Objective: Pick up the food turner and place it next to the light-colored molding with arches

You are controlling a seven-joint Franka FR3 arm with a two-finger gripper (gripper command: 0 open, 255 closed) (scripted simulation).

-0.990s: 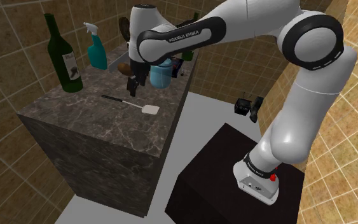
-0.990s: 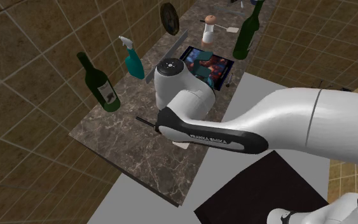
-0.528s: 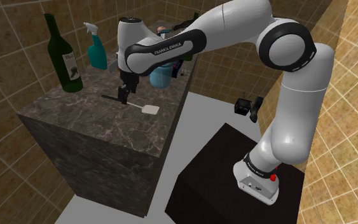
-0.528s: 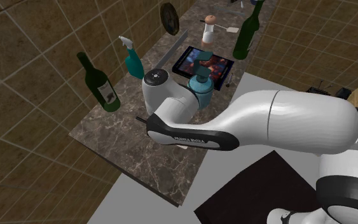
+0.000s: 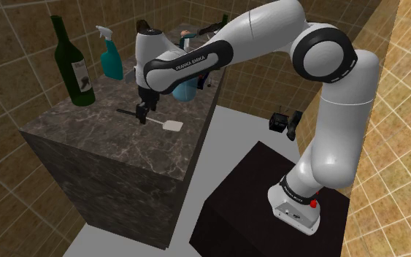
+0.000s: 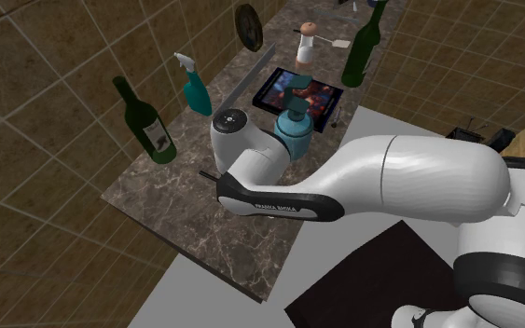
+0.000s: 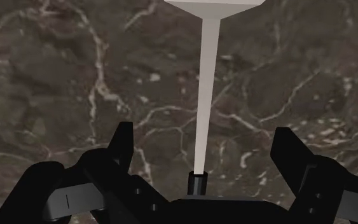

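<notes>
Lowered since 1 s ago, gripper (image 5: 141, 114) now low over food turner (image 5: 168, 125) handle.
Turner: thin black handle, slim pale shaft, flat pale squarish blade; lying flat on dark veined marble counter (image 5: 116, 146), towards its front, well apart from green bottle (image 5: 73, 67) & teal spray bottle (image 5: 111, 54) at the back. Jaws wide apart, one finger (image 7: 123, 145) each side of the shaft-to-handle joint, not touching it, nothing held. Shoulder view: whole turner end to end, blade pointing to that view's right. Wrist view: shaft running away from gripper to the blade, black handle end right under the palm. Second ext. view: arm covers most of the turner, just the black handle tip poking out at the arm's left.
</notes>
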